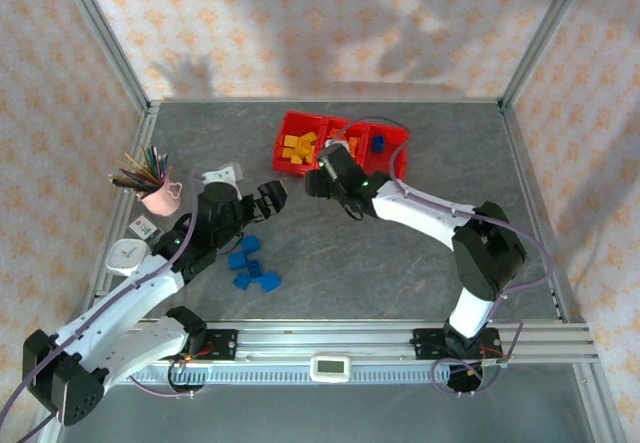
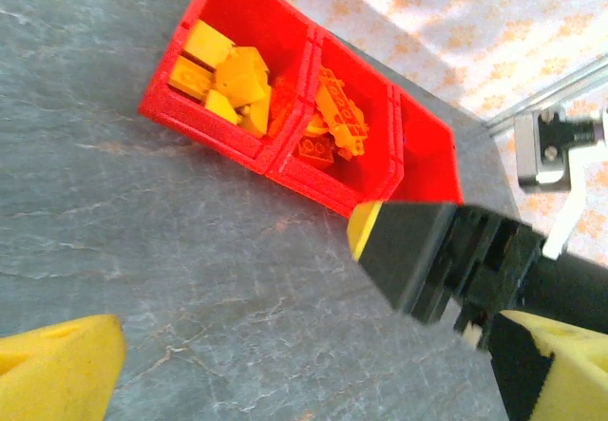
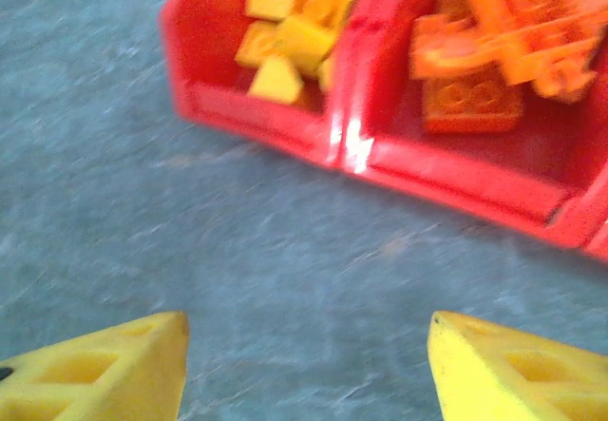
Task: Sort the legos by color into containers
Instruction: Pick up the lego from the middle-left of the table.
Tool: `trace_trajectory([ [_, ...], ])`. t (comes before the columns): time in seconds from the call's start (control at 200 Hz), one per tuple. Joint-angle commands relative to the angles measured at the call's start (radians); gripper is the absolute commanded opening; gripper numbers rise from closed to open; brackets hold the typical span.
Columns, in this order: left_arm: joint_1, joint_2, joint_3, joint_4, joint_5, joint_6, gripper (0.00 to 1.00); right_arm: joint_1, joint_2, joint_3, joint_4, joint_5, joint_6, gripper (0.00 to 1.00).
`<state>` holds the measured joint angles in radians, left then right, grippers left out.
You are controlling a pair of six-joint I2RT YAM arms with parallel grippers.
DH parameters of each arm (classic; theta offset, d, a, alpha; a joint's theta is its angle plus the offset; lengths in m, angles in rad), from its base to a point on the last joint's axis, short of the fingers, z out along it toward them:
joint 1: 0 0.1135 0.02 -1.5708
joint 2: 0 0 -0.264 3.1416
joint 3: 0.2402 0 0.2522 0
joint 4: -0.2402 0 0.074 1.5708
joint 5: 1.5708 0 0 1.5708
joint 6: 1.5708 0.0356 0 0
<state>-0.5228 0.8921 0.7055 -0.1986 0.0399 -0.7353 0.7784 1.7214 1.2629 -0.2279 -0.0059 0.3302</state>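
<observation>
I'm keeping the left gripper [image 1: 272, 195] over the counter [image 1: 420, 263], fingers spread wide and empty, near the loose blue legos [image 1: 252, 263]. The right gripper [image 1: 316, 183] is hovering just in front of the containers [image 2: 204, 136], fingers parted with nothing between them. Yellow and orange are sitting in separate bins, and one blue brick [image 1: 377, 144] is lying in the right-hand bin. I'm judging blue to be next, and planning to take a single brick from the cluster's edge, gripped squarely.

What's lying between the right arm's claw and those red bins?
Nothing: the right wrist view shows bare grey tabletop between the right gripper and the red bins.
</observation>
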Motion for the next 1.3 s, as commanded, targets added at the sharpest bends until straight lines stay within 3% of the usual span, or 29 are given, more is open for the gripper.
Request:
trace_trajectory([
  [0.0,0.011,-0.059,-0.025,-0.099,-0.08,-0.021,0.99,0.062,0.013,0.001,0.008,-0.015,0.035,0.68],
  [0.265,0.025,-0.193,-0.045,-0.252,-0.192,-0.072,0.99,0.204,0.152,0.107,0.01,-0.049,0.038,0.74],
  [0.596,0.038,-0.301,-0.046,-0.364,-0.28,-0.132,0.99,0.308,0.349,0.311,-0.049,-0.075,-0.004,0.79],
  [1.031,0.047,-0.358,-0.044,-0.422,-0.337,-0.164,0.99,0.346,0.524,0.461,-0.118,-0.068,-0.008,0.81],
  [1.291,0.049,-0.366,-0.047,-0.429,-0.352,-0.174,0.99,0.346,0.565,0.475,-0.133,-0.079,-0.002,0.75],
])
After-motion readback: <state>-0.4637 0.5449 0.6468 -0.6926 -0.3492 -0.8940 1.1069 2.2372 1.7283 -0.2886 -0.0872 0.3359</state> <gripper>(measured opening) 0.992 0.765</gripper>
